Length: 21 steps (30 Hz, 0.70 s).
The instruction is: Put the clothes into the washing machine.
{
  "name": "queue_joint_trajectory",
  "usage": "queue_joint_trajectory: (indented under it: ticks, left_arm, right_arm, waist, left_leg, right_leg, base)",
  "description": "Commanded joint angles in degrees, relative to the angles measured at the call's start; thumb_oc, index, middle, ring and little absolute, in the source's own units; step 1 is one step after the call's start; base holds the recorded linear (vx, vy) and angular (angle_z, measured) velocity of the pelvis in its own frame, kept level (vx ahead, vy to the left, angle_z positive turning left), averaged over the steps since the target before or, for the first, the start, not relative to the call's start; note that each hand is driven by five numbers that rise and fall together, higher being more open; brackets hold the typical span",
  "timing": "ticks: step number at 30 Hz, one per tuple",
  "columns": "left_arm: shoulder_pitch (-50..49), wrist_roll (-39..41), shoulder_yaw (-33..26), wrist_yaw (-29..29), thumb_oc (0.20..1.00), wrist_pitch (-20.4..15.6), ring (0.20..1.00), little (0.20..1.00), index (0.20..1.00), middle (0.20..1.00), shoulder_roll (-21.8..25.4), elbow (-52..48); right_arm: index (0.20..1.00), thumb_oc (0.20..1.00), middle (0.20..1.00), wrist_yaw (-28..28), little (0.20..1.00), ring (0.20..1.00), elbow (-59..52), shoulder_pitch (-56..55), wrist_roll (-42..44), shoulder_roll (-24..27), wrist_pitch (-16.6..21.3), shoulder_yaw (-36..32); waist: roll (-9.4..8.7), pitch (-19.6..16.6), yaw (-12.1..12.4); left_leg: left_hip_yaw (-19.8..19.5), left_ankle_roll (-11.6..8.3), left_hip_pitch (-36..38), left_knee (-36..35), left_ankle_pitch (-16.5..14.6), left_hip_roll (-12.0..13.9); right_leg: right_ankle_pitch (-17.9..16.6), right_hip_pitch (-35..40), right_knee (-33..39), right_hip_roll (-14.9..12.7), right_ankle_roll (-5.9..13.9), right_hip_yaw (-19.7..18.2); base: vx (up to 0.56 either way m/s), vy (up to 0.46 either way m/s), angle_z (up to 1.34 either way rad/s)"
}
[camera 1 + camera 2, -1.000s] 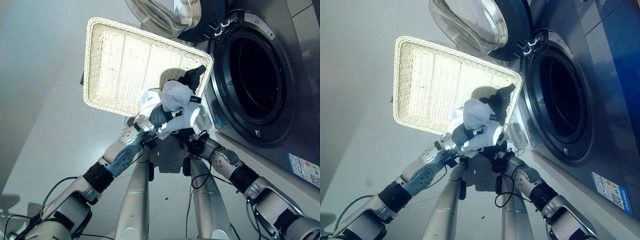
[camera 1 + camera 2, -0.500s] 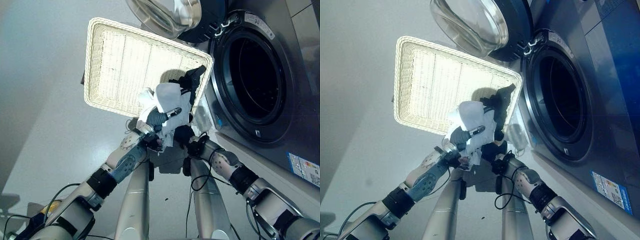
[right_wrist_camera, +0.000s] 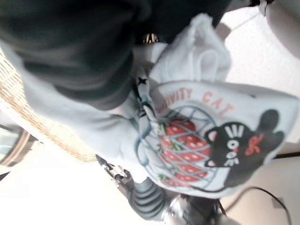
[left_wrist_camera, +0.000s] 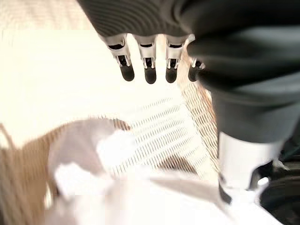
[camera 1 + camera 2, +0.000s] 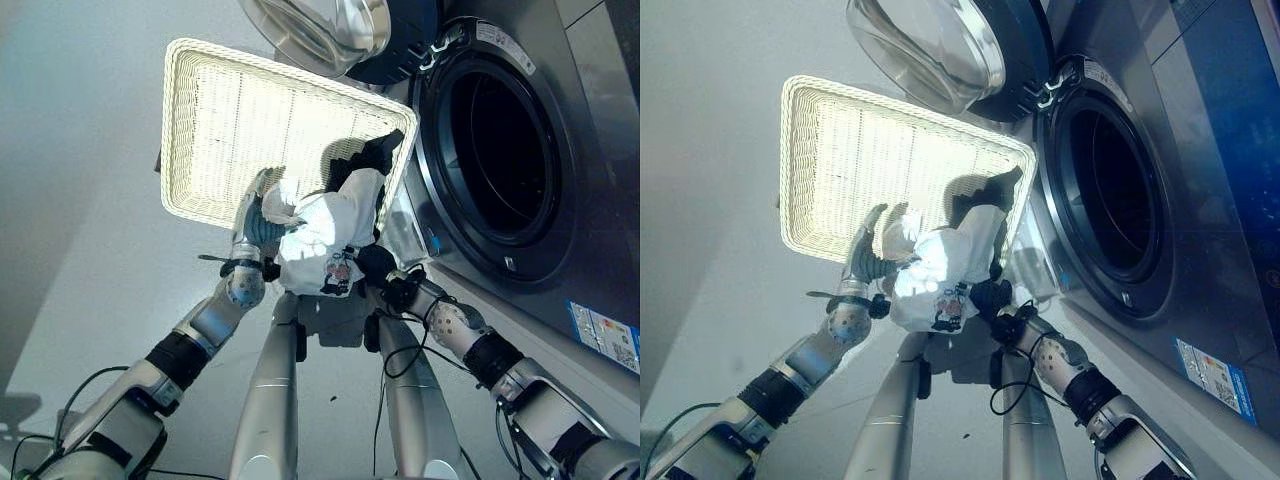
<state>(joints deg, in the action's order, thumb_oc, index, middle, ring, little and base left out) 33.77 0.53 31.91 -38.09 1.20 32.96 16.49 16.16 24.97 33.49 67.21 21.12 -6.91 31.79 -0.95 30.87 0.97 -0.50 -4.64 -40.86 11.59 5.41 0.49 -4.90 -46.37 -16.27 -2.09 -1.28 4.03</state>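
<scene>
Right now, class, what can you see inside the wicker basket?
Inside the wicker basket the woven bottom lies mostly bare. A dark garment sits in the corner nearest the washing machine. The white printed shirt covers that corner's lower part.

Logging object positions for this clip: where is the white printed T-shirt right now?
In the left eye view the white printed T-shirt hangs between the left hand and right hand, over the pale wicker basket's near corner.

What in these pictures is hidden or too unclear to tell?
- Right hand: its fingers are buried under the white shirt in both eye views, so its grip cannot be read.
- Washing machine drum: dark inside, contents unreadable.
- Left wrist view: the cloth is blurred past the left hand's straight fingers.
- Basket: its near right corner is covered by the shirt.
</scene>
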Motion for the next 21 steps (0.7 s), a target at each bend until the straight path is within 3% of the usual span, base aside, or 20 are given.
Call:
queue_joint_trajectory:
  ticks: [1,3,6,10,13,15,16,19,20,21]
  left_arm:
    - [-0.97,1.17,-4.04,-4.45,1.000,-0.93,1.000,1.000,1.000,1.000,-1.40,-0.14]
    - [-1.14,4.56,-5.26,-5.58,1.000,-2.07,1.000,1.000,1.000,1.000,-1.51,1.07]
    - [-1.73,8.81,-7.58,-7.52,1.000,-4.78,1.000,1.000,1.000,1.000,-2.55,3.90]
    - [-3.14,13.33,-12.58,-7.42,1.000,-9.15,1.000,1.000,1.000,1.000,-4.80,8.57]
    - [-4.79,19.72,-15.63,-1.74,1.000,-15.10,1.000,1.000,1.000,1.000,-7.04,13.07]
    - [-5.49,22.97,-16.43,1.67,1.000,-17.08,1.000,1.000,1.000,1.000,-8.34,14.30]
    - [-5.64,23.83,-16.47,2.58,1.000,-17.77,1.000,1.000,1.000,1.000,-8.73,14.83]
    - [-8.56,31.89,-15.32,14.04,1.000,-24.48,1.000,1.000,1.000,1.000,-11.63,17.75]
    - [-8.95,32.22,-14.90,14.45,1.000,-24.77,1.000,1.000,1.000,1.000,-11.63,17.84]
    - [-9.74,32.67,-14.07,15.56,1.000,-25.30,1.000,1.000,1.000,1.000,-11.15,17.53]
  right_arm:
    - [0.200,0.200,0.200,4.50,0.200,0.200,-6.01,-1.57,4.97,-0.92,-0.34,-0.82]
    - [0.200,0.200,0.200,4.64,0.200,0.200,-6.60,-1.95,7.95,-1.07,0.41,-1.36]
    - [0.200,0.200,0.200,2.56,0.200,0.200,-7.45,-2.23,15.11,-2.00,4.45,-3.44]
    - [0.200,0.200,0.200,-1.57,0.200,0.200,-7.76,-0.37,26.63,-3.12,17.17,-10.77]
    - [0.200,0.200,0.200,-6.41,0.200,0.200,-6.57,2.66,34.37,-3.09,28.01,-19.41]
    - [0.200,0.200,0.200,-9.52,0.200,0.200,-5.67,4.64,35.48,-2.41,32.17,-23.28]
    - [0.200,0.200,0.200,-10.53,0.200,0.200,-5.28,5.46,35.26,-2.13,32.03,-24.76]
    - [0.200,0.200,0.200,-24.85,0.200,0.200,2.55,16.10,32.74,5.79,42.90,-37.56]
    - [0.200,0.200,0.200,-25.85,0.200,0.200,3.73,16.81,32.30,6.85,43.09,-38.48]
    - [0.200,0.200,0.200,-29.37,0.200,0.200,7.48,19.37,32.25,10.38,46.07,-40.29]
  waist:
    - [4.40,-1.08,-1.24]
    - [4.50,-1.08,-1.31]
    - [4.63,-1.08,-1.56]
    - [5.07,-1.08,-1.89]
    - [5.71,-1.08,-2.19]
    - [6.08,-1.08,-2.33]
    - [6.25,-1.08,-2.34]
    - [8.58,-1.08,-2.01]
    - [8.79,-1.08,-1.98]
    - [9.33,-1.08,-1.60]
  left_leg:
    - [1.62,1.50,-1.61,1.23,-0.09,-4.28]
    - [1.77,1.36,-1.57,0.85,0.13,-4.02]
    - [2.02,1.11,-1.32,0.36,0.32,-3.68]
    - [2.49,0.78,-1.30,0.15,0.28,-3.33]
    - [2.92,0.51,-0.97,0.32,-0.23,-3.07]
    - [3.14,0.48,-0.75,0.37,-0.47,-2.98]
    - [3.15,0.47,-0.71,0.45,-0.62,-2.99]
    - [3.20,0.47,-1.23,1.49,-1.24,-3.13]
    - [3.10,0.46,-0.83,1.79,-1.94,-3.22]
    - [3.01,0.51,-1.35,2.04,-1.60,-3.34]
  right_leg:
    - [2.73,0.74,-1.67,1.66,4.81,2.75]
    - [2.97,0.60,-1.91,1.91,4.80,2.60]
    - [3.23,0.50,-2.25,2.24,4.80,2.28]
    - [3.61,-0.03,-2.96,2.58,4.82,1.78]
    - [4.37,0.09,-3.70,2.66,4.79,1.37]
    - [4.75,0.22,-3.99,2.73,4.67,1.18]
    - [4.92,0.23,-4.15,2.77,4.64,1.06]
    - [5.90,-0.56,-5.85,3.01,3.84,0.45]
    - [6.71,-0.22,-6.32,2.98,3.84,0.42]
    - [6.33,-0.69,-6.36,2.88,3.59,0.63]
  base:
    - [0.01,-0.026,-0.03]
    - [0.00,-0.041,-0.03]
    - [0.00,-0.054,-0.02]
    - [0.00,-0.019,-0.01]
    - [0.04,0.012,0.00]
    - [0.03,0.030,-0.04]
    - [0.06,0.055,-0.06]
    - [0.06,0.053,-0.05]
    - [0.05,0.009,-0.03]
    - [0.06,-0.011,-0.02]
